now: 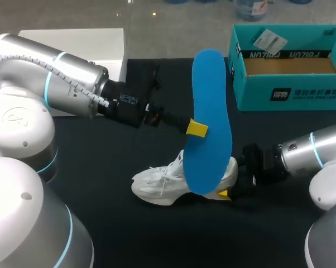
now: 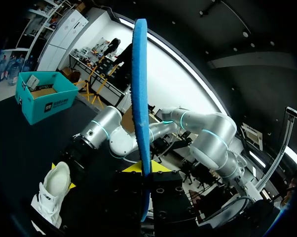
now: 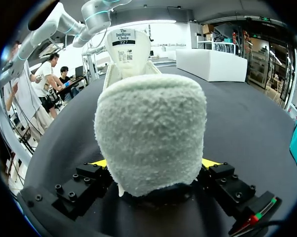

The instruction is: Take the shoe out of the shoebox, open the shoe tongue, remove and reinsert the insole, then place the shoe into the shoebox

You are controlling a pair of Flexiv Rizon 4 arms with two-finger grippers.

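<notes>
Behind insole (image 1: 211, 111), half the shoe (image 1: 157, 184).

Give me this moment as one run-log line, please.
left gripper: shut on insole, lifted | right gripper: shut on shoe heel | shoebox: open

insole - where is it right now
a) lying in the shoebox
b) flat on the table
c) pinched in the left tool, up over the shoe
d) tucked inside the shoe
C: the blue insole stands on edge between the fingers of the left tool, above the shoe, which the right tool grips at the heel.
</notes>
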